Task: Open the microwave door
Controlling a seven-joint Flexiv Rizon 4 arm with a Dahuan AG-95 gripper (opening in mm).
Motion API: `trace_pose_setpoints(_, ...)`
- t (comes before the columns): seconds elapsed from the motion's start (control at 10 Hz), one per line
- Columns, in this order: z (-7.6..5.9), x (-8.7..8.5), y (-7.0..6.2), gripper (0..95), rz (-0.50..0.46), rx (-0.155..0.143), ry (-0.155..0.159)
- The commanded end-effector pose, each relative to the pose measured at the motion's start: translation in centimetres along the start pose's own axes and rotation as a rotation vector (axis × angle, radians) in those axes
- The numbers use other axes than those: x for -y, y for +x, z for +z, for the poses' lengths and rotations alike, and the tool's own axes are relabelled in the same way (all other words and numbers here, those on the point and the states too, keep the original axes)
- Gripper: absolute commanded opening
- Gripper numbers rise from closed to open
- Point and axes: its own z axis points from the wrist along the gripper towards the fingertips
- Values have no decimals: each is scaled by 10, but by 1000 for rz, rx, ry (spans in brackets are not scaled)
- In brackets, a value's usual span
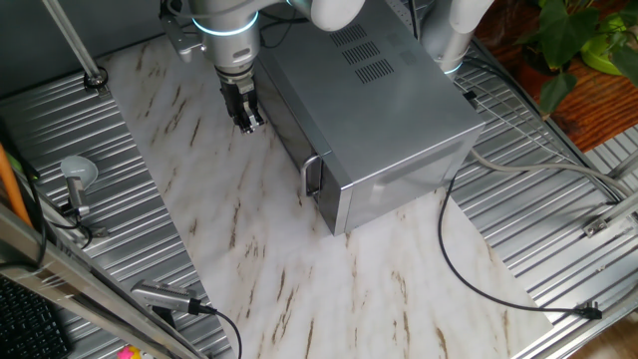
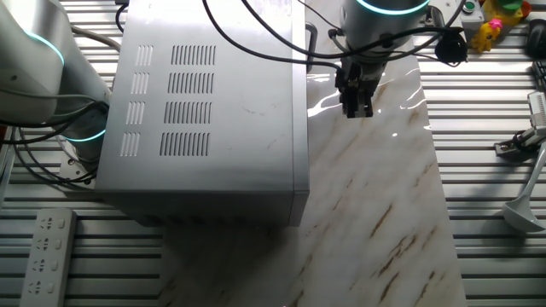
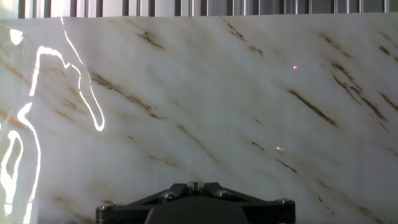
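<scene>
Robot hand hangs beside a closed microwave, its door not yet touched

The gripper (image 1: 248,121) hovers over the marble-patterned tabletop (image 1: 249,259), pointing down near the front of the silver-grey microwave (image 1: 389,110); its fingers appear drawn close together with nothing between them, and the hand view shows the closed fingertips at its bottom edge, over bare tabletop. The microwave door (image 1: 291,125) sits shut, flush with the front of the box, and its vertical silver bar handle (image 1: 312,176) stands at the edge of the door nearer the gripper. By the look of it the door is a stiff, hinged panel that resists until its catch lets go, and the smooth metal bar may slip. That bar is the place to take hold, gripped squarely across it.
</scene>
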Motion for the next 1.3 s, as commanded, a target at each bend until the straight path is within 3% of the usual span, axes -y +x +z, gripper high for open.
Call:
trace_pose_setpoints(0.1,0,0,0,0,0,-1,0)
trace_pose_setpoints(0.5,0,0,0,0,0,-2,0)
trace_pose_setpoints(0.7,0,0,1,0,-76,-2,-1)
trace_pose_setpoints(1.1,0,0,1,0,-87,-1,0)
trace_pose_setpoints(1.3,1,0,5,0,-169,-1,1)
